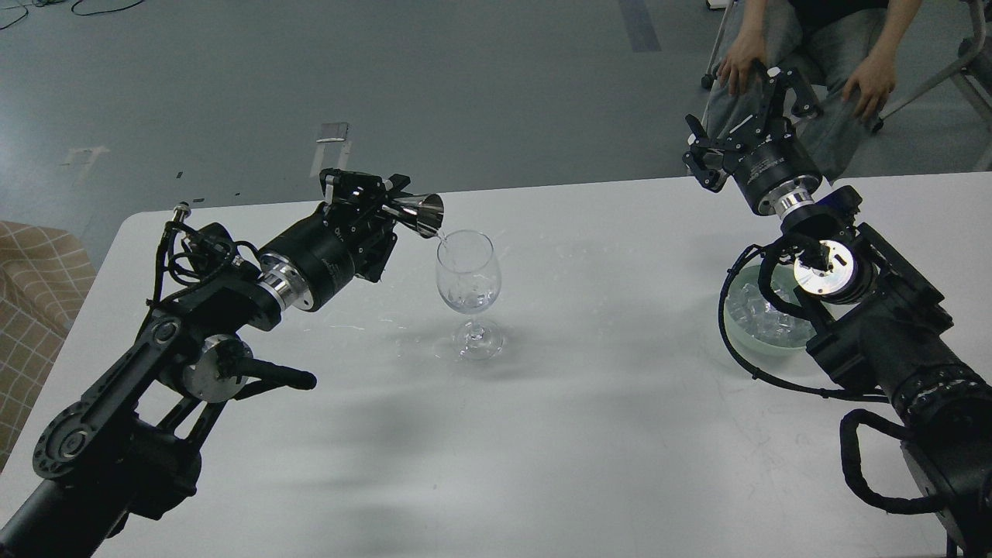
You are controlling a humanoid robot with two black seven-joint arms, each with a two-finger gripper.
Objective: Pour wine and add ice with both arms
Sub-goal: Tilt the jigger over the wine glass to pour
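Note:
A clear wine glass [467, 291] stands upright on the white table [542, 434], with a little clear liquid in its bowl. My left gripper [387, 203] is shut on a shiny metal jigger [419, 215], tipped on its side with its mouth just over the glass's left rim; a thin clear stream runs from it into the glass. My right gripper [748, 116] is open and empty, raised above the table's far right edge. A pale green bowl [736, 329] holding ice [756, 310] sits under my right arm, partly hidden by it.
A seated person's hands [732, 70] and knees are just behind my right gripper, beside a chair frame [949, 74]. A checked sofa arm [31, 287] stands off the table's left edge. Water drops spot the table near the glass.

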